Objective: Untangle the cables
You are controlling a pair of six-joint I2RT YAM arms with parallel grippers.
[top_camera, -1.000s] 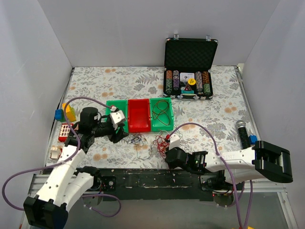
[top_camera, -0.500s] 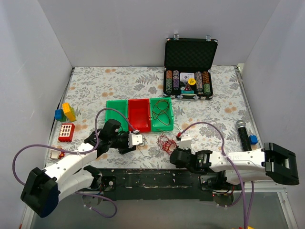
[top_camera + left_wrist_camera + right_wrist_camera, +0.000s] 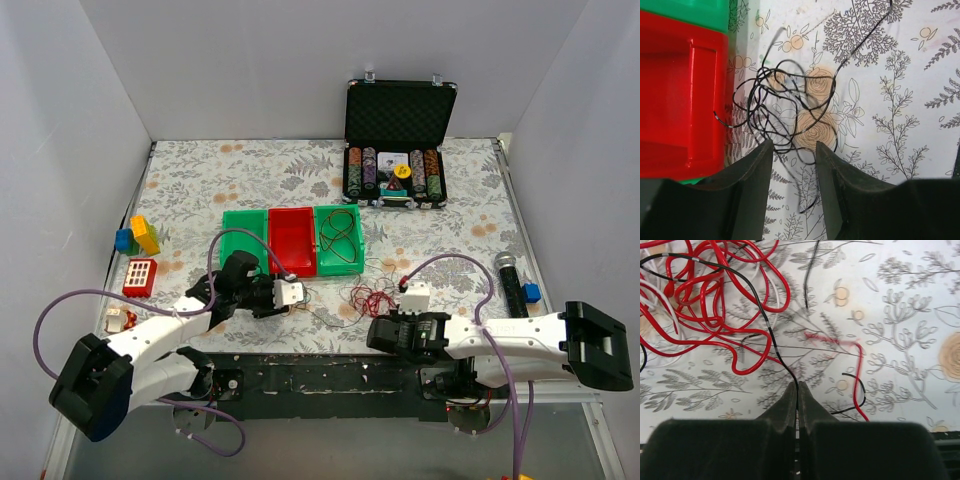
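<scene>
The cables lie near the table's front edge. A black wire tangle (image 3: 780, 115) lies just ahead of my left gripper (image 3: 794, 150), which is open, with one loose strand running between its jaws. In the top view the left gripper (image 3: 303, 298) sits right below the red bin (image 3: 292, 240). A red wire tangle (image 3: 368, 297) with a white strand (image 3: 775, 295) lies further right. My right gripper (image 3: 798, 390) is shut on a thin black wire (image 3: 771, 335) that leads up into the red tangle (image 3: 715, 300). In the top view the right gripper (image 3: 374, 328) is just below that tangle.
Two green bins (image 3: 245, 228) flank the red one; the right bin (image 3: 338, 238) holds a dark coiled wire. An open poker-chip case (image 3: 398, 170) stands at the back. A microphone (image 3: 510, 280) lies right. Toy bricks (image 3: 140, 235) and a red block (image 3: 140, 275) lie left.
My left arm came down to the black tangle. My right gripper moved right, and the red tangle shifted right with it.
</scene>
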